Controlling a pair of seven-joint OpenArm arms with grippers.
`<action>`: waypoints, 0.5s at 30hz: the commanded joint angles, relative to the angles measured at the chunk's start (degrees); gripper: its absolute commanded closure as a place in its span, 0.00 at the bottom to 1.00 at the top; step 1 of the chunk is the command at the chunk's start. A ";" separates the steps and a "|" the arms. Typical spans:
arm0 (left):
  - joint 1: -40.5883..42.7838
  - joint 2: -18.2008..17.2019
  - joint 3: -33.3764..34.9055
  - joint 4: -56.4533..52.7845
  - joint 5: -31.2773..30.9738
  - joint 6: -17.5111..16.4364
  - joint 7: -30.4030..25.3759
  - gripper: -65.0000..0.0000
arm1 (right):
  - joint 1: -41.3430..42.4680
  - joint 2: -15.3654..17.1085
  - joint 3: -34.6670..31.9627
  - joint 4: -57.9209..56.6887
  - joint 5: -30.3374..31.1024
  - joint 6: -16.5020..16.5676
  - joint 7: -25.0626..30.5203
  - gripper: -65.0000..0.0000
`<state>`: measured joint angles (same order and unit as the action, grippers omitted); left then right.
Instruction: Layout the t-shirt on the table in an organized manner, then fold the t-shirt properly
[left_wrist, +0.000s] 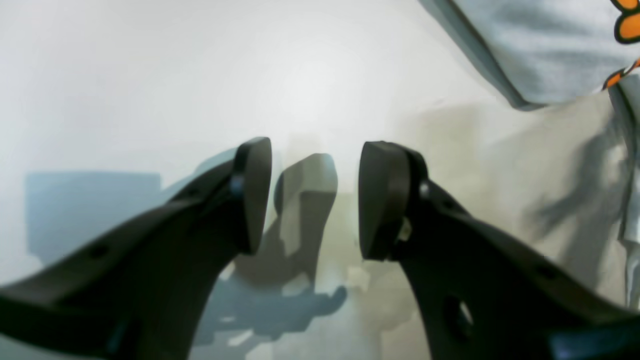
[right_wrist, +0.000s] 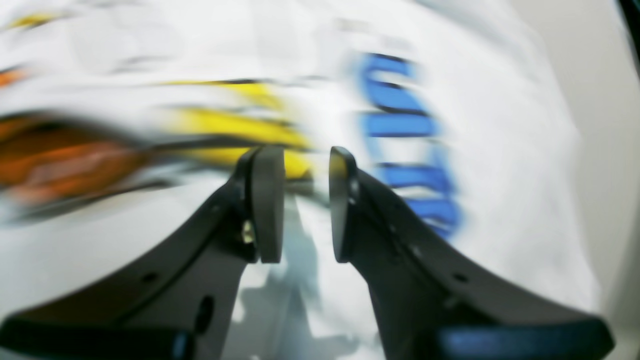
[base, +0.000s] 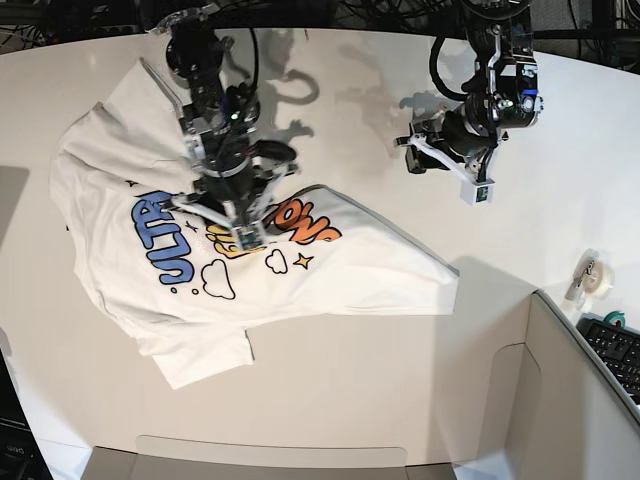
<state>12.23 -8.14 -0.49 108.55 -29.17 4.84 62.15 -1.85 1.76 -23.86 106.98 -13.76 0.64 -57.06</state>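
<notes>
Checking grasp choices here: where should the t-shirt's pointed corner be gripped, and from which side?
Probably pinch the t-shirt at the pointed tip nearest the grey panel, coming from the bare table side. That corner lies flat and free, so pulling outward there should spread the cloth.

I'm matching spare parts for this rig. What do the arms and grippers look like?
Both arms are black, with exposed black cables. The left gripper and right gripper have curved black fingers with small holes, ending in flat rounded pads. White wrist pieces show in the base view.
</notes>
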 joint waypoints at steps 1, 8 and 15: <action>-0.67 -0.34 -0.08 0.15 -0.50 -0.05 -1.27 0.57 | 1.01 0.13 -2.82 2.08 -0.88 0.10 1.19 0.75; -5.06 2.56 -3.68 -5.56 -2.96 -0.05 -1.01 0.50 | -0.31 5.49 -14.34 6.56 -10.02 -0.51 1.28 0.75; -11.92 5.46 -8.70 -17.34 -11.32 -0.05 1.72 0.49 | -1.45 1.36 -1.07 6.03 -23.30 -3.33 1.80 0.75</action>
<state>0.64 -2.70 -9.10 91.33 -41.82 4.16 62.98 -3.92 3.46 -24.97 112.62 -36.56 -2.57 -56.31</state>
